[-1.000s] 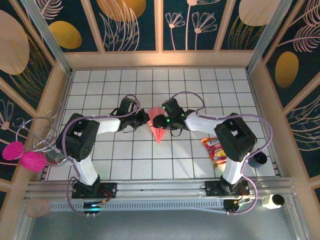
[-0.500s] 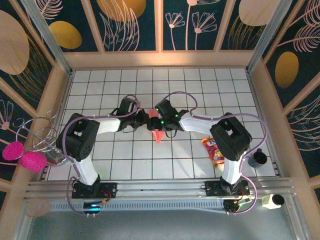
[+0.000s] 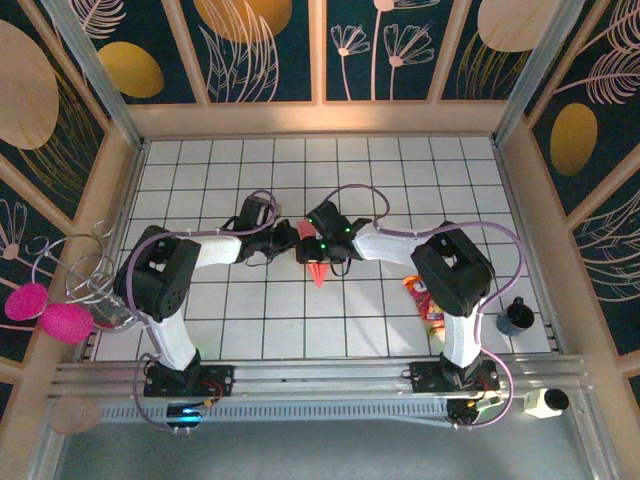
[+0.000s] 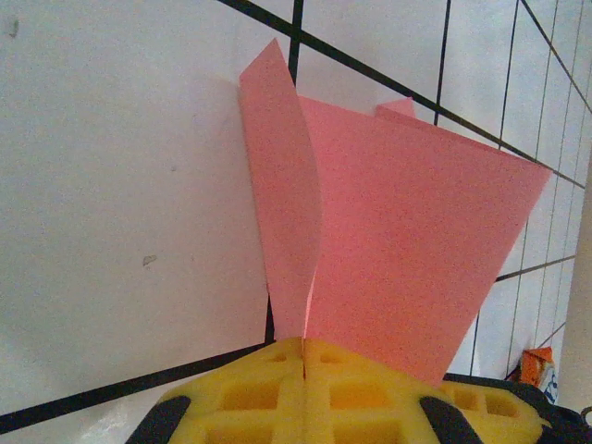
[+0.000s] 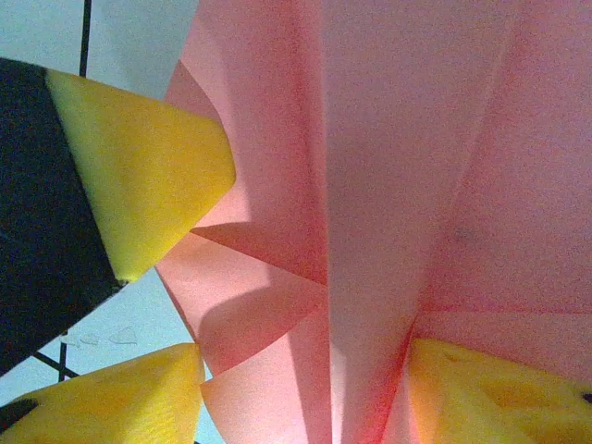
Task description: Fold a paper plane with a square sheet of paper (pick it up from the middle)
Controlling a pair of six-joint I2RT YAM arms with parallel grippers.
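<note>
Pressing flat against each other, the yellow pads (image 4: 242, 396) of the left gripper (image 4: 303, 346) are seen closed on the paper plane (image 4: 407, 231), whose salmon-pink layers are pinched at the seam between them. From that pinch the paper is fanned away from the gripper. A narrow flap is stood on edge straight ahead of the pads, and a broader sheet is spread ahead and to the right of it. Beneath and beyond the paper the white tiled table (image 4: 120, 185) is seen, crossed by dark grout lines. Far off to this gripper's right, a corner of the red and yellow snack packet (image 4: 535, 364) is caught at the frame's edge.

The right gripper (image 5: 305, 398) is held spread, its two yellow fingertips (image 5: 120, 402) set apart with the plane's folded layers and centre crease between them. Whether the paper is pressed by them cannot be told. Just beyond one fingertip, a yellow pad of the left gripper is laid against the paper.

From above, both grippers are seen brought nose to nose over the middle of the table. The plane is held between and below them, its sharp tip pointed toward the arm bases. Well behind the right gripper, beside its arm's elbow, the snack packet is seen lying on the tiles. A dark cup (image 3: 515, 318) is stood further out toward the right wall.
</note>
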